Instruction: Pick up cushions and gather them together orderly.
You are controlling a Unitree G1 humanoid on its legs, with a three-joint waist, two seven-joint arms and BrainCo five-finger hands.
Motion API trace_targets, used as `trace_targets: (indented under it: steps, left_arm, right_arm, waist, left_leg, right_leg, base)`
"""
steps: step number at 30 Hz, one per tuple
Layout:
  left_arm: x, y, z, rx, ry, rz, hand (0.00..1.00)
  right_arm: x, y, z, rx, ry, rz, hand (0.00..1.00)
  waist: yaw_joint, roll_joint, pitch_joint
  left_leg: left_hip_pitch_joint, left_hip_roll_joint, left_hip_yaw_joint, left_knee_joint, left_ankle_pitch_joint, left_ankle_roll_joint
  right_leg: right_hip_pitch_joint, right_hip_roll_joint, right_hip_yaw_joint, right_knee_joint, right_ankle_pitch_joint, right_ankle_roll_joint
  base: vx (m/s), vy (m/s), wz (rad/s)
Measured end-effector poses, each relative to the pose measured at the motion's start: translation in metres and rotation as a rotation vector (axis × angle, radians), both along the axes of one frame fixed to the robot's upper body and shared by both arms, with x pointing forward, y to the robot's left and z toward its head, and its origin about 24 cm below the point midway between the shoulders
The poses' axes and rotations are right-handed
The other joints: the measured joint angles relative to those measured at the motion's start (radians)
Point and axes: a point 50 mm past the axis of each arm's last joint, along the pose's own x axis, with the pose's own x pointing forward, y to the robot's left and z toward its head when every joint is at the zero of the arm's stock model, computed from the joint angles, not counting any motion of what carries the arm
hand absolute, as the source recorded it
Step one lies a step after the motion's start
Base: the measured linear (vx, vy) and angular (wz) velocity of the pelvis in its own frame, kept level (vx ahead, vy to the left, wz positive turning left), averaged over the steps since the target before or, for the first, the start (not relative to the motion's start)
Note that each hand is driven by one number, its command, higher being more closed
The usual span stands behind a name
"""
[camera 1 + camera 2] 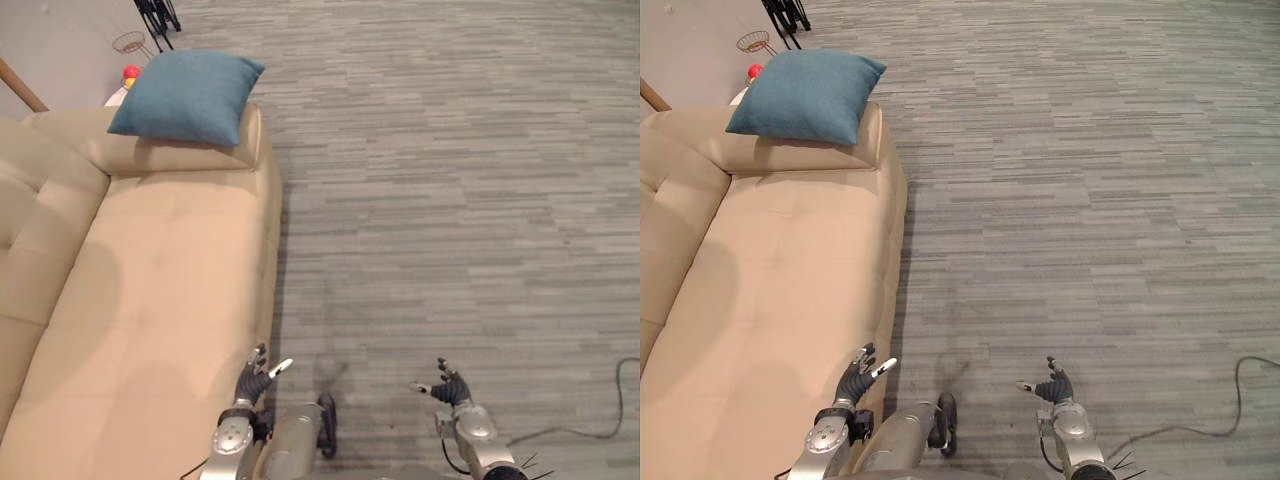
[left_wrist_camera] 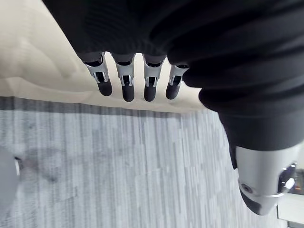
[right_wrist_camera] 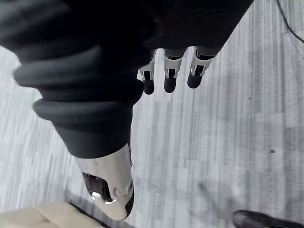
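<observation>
Seen from the head, the soft blue square cushion lies far ahead of the left hand, on the end arm of the long tan sofa, and the right hand hangs over the grey striped floor. At the left wrist, the fingers are loose and hold nothing, with the sofa edge just past them. At the right wrist, the fingers are loose and empty too, above the floor.

Matt cloth cushion, smooth sofa
</observation>
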Motion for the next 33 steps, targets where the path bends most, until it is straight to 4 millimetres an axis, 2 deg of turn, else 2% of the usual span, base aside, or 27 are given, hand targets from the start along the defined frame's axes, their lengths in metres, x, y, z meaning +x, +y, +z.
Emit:
trace_targets:
  steps: [1, 2, 3, 5, 7, 9, 10, 11, 12, 13, 14, 15, 16, 17, 18, 20, 21, 23, 24, 25, 26, 27, 28, 29, 31, 32, 33]
  left_arm:
    - [-0.001, 0.001, -0.001, 0.005, 0.007, -0.004, 0.00]
    - [-0.001, 0.003, -0.001, 0.011, 0.017, -0.013, 0.00]
    - [0.000, 0.002, 0.000, 0.011, 0.013, -0.022, 0.00]
    - [0.006, 0.006, 0.004, 0.026, -0.007, -0.026, 0.00]
    - [0.013, 0.008, 0.007, 0.035, -0.025, -0.032, 0.00]
    - [0.017, 0.007, 0.009, 0.032, -0.036, -0.033, 0.00]
    - [0.018, 0.007, 0.010, 0.035, -0.039, -0.030, 0.00]
    - [0.017, 0.009, 0.009, 0.041, -0.037, -0.027, 0.00]
    - [0.013, 0.013, 0.007, 0.054, -0.022, -0.020, 0.00]
    - [0.011, 0.006, 0.004, 0.033, -0.007, -0.010, 0.00]
    - [0.009, 0.004, 0.002, 0.027, -0.002, -0.005, 0.00]
    - [0.008, 0.004, 0.002, 0.026, 0.002, -0.001, 0.00]
    - [0.009, 0.002, 0.001, 0.014, 0.005, 0.008, 0.00]
    - [0.007, -0.001, -0.001, -0.008, 0.011, 0.031, 0.00]
    - [0.011, -0.003, 0.001, -0.016, -0.001, 0.027, 0.00]
    - [0.012, -0.002, 0.002, -0.013, -0.007, 0.028, 0.00]
    - [0.010, 0.000, 0.003, -0.010, -0.011, 0.031, 0.00]
    - [0.009, 0.000, 0.003, -0.011, -0.008, 0.031, 0.00]
    - [0.011, -0.001, 0.003, -0.012, -0.013, 0.031, 0.00]
    - [0.007, -0.001, 0.001, -0.015, -0.001, 0.033, 0.00]
    - [0.004, -0.001, -0.001, -0.020, 0.014, 0.034, 0.00]
    - [0.003, -0.001, -0.001, -0.024, 0.012, 0.035, 0.00]
    - [0.004, 0.003, 0.000, -0.020, 0.007, 0.050, 0.00]
    - [0.005, 0.004, 0.001, -0.027, 0.001, 0.059, 0.00]
    - [0.003, 0.003, 0.000, -0.033, 0.013, 0.063, 0.00]
    - [-0.005, 0.002, -0.004, -0.038, 0.036, 0.066, 0.00]
    - [-0.008, 0.003, -0.005, -0.040, 0.045, 0.071, 0.00]
  right_arm:
    - [-0.001, 0.002, -0.001, 0.007, 0.006, -0.001, 0.00]
    - [-0.004, 0.004, -0.003, 0.015, 0.014, -0.003, 0.00]
    - [-0.007, 0.004, -0.004, 0.014, 0.022, -0.004, 0.00]
    - [-0.003, 0.005, -0.002, 0.015, 0.010, 0.000, 0.00]
    - [0.000, 0.002, -0.001, 0.010, 0.003, -0.004, 0.00]
    - [-0.001, -0.003, -0.001, 0.000, 0.006, -0.010, 0.00]
    - [-0.004, -0.003, -0.002, 0.001, 0.013, -0.017, 0.00]
    - [-0.005, -0.003, -0.002, 0.003, 0.017, -0.018, 0.00]
    - [-0.011, -0.003, -0.005, 0.004, 0.034, -0.025, 0.00]
    - [-0.014, -0.008, -0.006, -0.008, 0.045, -0.029, 0.00]
    - [-0.012, -0.011, -0.004, -0.015, 0.037, -0.030, 0.00]
    - [-0.006, -0.009, -0.001, -0.010, 0.015, -0.029, 0.00]
    - [0.000, -0.008, 0.002, -0.008, -0.006, -0.024, 0.00]
    - [0.004, -0.005, 0.005, -0.003, -0.027, -0.016, 0.00]
    - [0.005, -0.005, 0.006, 0.001, -0.034, -0.022, 0.00]
    - [0.012, -0.002, 0.009, 0.011, -0.055, -0.023, 0.00]
    - [0.012, -0.002, 0.009, 0.013, -0.058, -0.026, 0.00]
    - [0.017, -0.009, 0.013, -0.005, -0.072, -0.030, 0.00]
    - [0.017, -0.013, 0.014, -0.009, -0.074, -0.045, 0.00]
    - [0.013, -0.017, 0.013, -0.011, -0.068, -0.064, 0.00]
    - [0.004, -0.023, 0.009, -0.021, -0.042, -0.085, 0.00]
    - [0.003, -0.018, 0.006, -0.008, -0.029, -0.075, 0.00]
    - [0.005, -0.016, 0.008, -0.004, -0.040, -0.072, 0.00]
    - [0.009, -0.015, 0.009, -0.002, -0.050, -0.071, 0.00]
    - [0.011, -0.014, 0.010, -0.003, -0.052, -0.066, 0.00]
    - [0.011, -0.014, 0.010, -0.007, -0.051, -0.058, 0.00]
    - [0.011, -0.013, 0.009, -0.007, -0.049, -0.055, 0.00]
  waist:
    - [-0.005, 0.000, 0.003]
    - [-0.013, 0.001, 0.009]
    - [-0.019, 0.006, 0.008]
    - [-0.035, 0.016, 0.012]
    - [-0.049, 0.024, 0.019]
    - [-0.065, 0.040, 0.035]
    - [-0.072, 0.023, 0.041]
    - [-0.071, 0.013, 0.041]
    - [-0.079, -0.013, 0.033]
    - [-0.088, 0.033, 0.023]
    - [-0.088, 0.054, 0.017]
    - [-0.090, 0.060, 0.015]
    - [-0.089, 0.070, 0.021]
    - [-0.079, 0.081, 0.033]
    - [-0.060, 0.083, 0.042]
    - [-0.036, 0.057, 0.055]
    - [-0.029, 0.037, 0.054]
    - [-0.007, 0.034, 0.057]
    - [-0.005, 0.045, 0.060]
    - [-0.007, 0.059, 0.055]
    - [-0.004, 0.068, 0.057]
    - [-0.001, 0.036, 0.043]
    - [0.001, 0.027, 0.037]
    - [0.010, 0.025, 0.036]
    - [0.022, 0.024, 0.036]
    - [0.022, 0.021, 0.035]
    - [0.019, 0.020, 0.034]
  left_leg:
    - [0.047, -0.007, -0.001, -0.009, -0.020, 0.005]
    - [0.153, -0.029, -0.013, -0.053, -0.043, 0.013]
    - [0.231, -0.036, -0.022, -0.106, -0.047, 0.014]
    - [0.318, -0.037, -0.041, -0.184, -0.047, 0.013]
    - [0.380, -0.031, -0.077, -0.226, -0.049, 0.001]
    - [0.436, -0.012, -0.112, -0.239, -0.063, -0.029]
    - [0.481, -0.016, -0.155, -0.241, -0.085, -0.072]
    - [0.505, -0.017, -0.171, -0.235, -0.100, -0.095]
    - [0.541, -0.019, -0.226, -0.196, -0.129, -0.132]
    - [0.532, 0.023, -0.253, -0.123, -0.132, -0.138]
    - [0.505, 0.052, -0.259, -0.063, -0.114, -0.157]
    - [0.439, 0.068, -0.255, 0.072, -0.046, -0.188]
    - [0.365, 0.092, -0.233, 0.236, 0.085, -0.196]
    - [0.280, 0.152, -0.183, 0.443, 0.240, -0.219]
    - [0.196, 0.217, -0.097, 0.634, 0.160, -0.125]
    - [0.097, 0.207, -0.035, 0.688, 0.079, -0.094]
    - [0.021, 0.172, -0.012, 0.621, 0.035, -0.093]
    - [-0.078, 0.150, 0.003, 0.433, 0.008, -0.090]
    - [-0.106, 0.138, 0.005, 0.282, 0.016, -0.100]
    - [-0.106, 0.126, 0.005, 0.100, 0.056, -0.141]
    - [-0.083, 0.115, 0.043, -0.025, 0.168, -0.044]
    - [-0.055, 0.060, 0.060, -0.066, 0.161, -0.036]
    - [-0.060, 0.046, 0.062, -0.066, 0.154, -0.025]
    - [-0.072, 0.039, 0.069, -0.014, 0.111, 0.028]
    - [-0.036, 0.031, 0.076, 0.012, 0.045, 0.045]
    - [0.034, 0.000, 0.060, -0.018, 0.018, 0.046]
    - [0.069, -0.016, 0.050, -0.040, 0.013, 0.051]
  right_leg:
    - [-0.025, -0.005, -0.018, 0.123, 0.012, -0.005]
    - [-0.070, -0.052, -0.117, 0.289, -0.007, -0.066]
    - [-0.105, -0.083, -0.216, 0.310, -0.045, -0.139]
    - [-0.202, -0.101, -0.347, 0.229, -0.082, -0.201]
    - [-0.292, -0.064, -0.372, -0.001, -0.075, -0.200]
    - [-0.303, -0.002, -0.311, -0.287, 0.022, -0.194]
    - [-0.295, 0.035, -0.233, -0.548, 0.181, -0.183]
    - [-0.297, 0.044, -0.219, -0.598, 0.230, -0.192]
    - [-0.297, 0.048, -0.194, -0.583, 0.352, -0.264]
    - [-0.309, 0.068, -0.229, -0.483, 0.367, -0.278]
    - [-0.308, 0.082, -0.249, -0.461, 0.342, -0.305]
    - [-0.297, 0.089, -0.265, -0.436, 0.283, -0.302]
    - [-0.256, 0.104, -0.274, -0.446, 0.251, -0.307]
    - [-0.165, 0.128, -0.274, -0.502, 0.233, -0.315]
    - [-0.056, 0.153, -0.264, -0.570, 0.225, -0.327]
    - [0.074, 0.139, -0.241, -0.655, 0.212, -0.340]
    - [0.129, 0.111, -0.233, -0.699, 0.191, -0.322]
    - [0.168, 0.086, -0.235, -0.724, 0.162, -0.279]
    - [0.195, 0.076, -0.240, -0.732, 0.142, -0.256]
    - [0.229, 0.069, -0.260, -0.739, 0.117, -0.234]
    - [0.286, 0.067, -0.283, -0.744, 0.075, -0.207]
    - [0.299, 0.022, -0.300, -0.741, 0.066, -0.207]
    - [0.297, 0.012, -0.315, -0.739, 0.070, -0.209]
    - [0.300, 0.001, -0.329, -0.712, 0.072, -0.200]
    - [0.278, -0.029, -0.324, -0.544, 0.037, -0.134]
    - [0.206, -0.073, -0.303, -0.285, 0.051, -0.075]
    - [0.170, -0.093, -0.289, -0.178, 0.088, -0.039]
  base:
    - [0.59, 0.205, -0.02]
    - [0.68, 0.201, 0.14]
    - [0.67, 0.169, 0.16]
    - [0.53, 0.076, 0.22]
    - [0.68, 0.040, 0.46]
    - [0.57, -0.018, 0.62]
    - [0.54, -0.067, 0.62]
    - [0.86, -0.154, 1.01]
    - [0.77, -0.218, 0.94]
    - [0.78, -0.215, 0.86]
    - [0.75, -0.206, 0.44]
    - [0.72, -0.190, 0.16]
    - [0.85, -0.229, 0.12]
    - [0.81, -0.188, -0.06]
    - [0.53, -0.100, -0.13]
    - [0.58, -0.019, -0.15]
    - [0.67, 0.024, -0.10]
    - [0.45, 0.095, -0.10]
    - [0.49, 0.165, 0.09]
    - [0.51, 0.196, 0.45]
    - [0.67, 0.245, 0.67]
    - [0.57, 0.207, 0.62]
    - [0.67, 0.238, 0.53]
    - [0.61, 0.240, 0.46]
    - [0.53, 0.239, 0.47]
    - [0.36, 0.187, 0.40]
    - [0.47, 0.222, 0.78]
